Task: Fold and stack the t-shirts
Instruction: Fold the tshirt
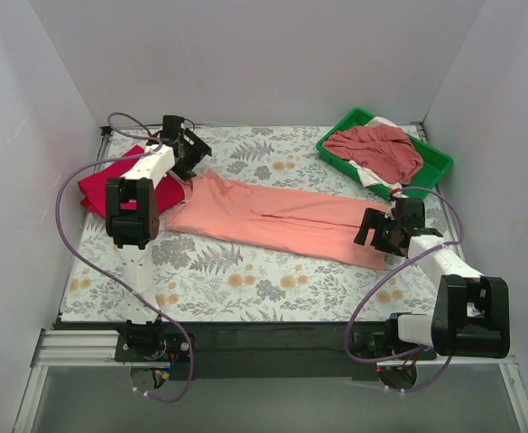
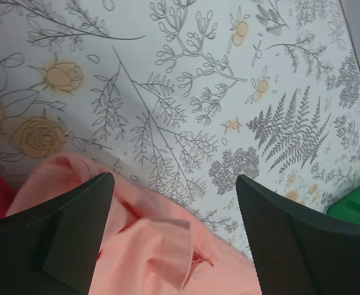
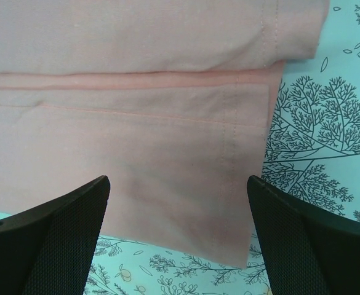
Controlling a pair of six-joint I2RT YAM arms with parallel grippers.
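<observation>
A salmon-pink t-shirt (image 1: pixel 273 216) lies folded into a long strip across the middle of the table. My left gripper (image 1: pixel 189 155) is open and empty just above its left end, where a bunched collar fold (image 2: pixel 167 252) sits between the jaws. My right gripper (image 1: pixel 385 230) is open and empty over the shirt's right hem (image 3: pixel 186 184). A crimson-red t-shirt (image 1: pixel 110 180) lies folded at the far left, partly behind the left arm. A dusty rose-red t-shirt (image 1: pixel 376 149) with a white one (image 1: pixel 372 176) under it is heaped in the tray.
A green plastic tray (image 1: pixel 435 158) stands at the back right; its corner shows in the left wrist view (image 2: pixel 355 209). The floral tablecloth (image 1: pixel 245 271) covers the table. White walls close in on the left, back and right.
</observation>
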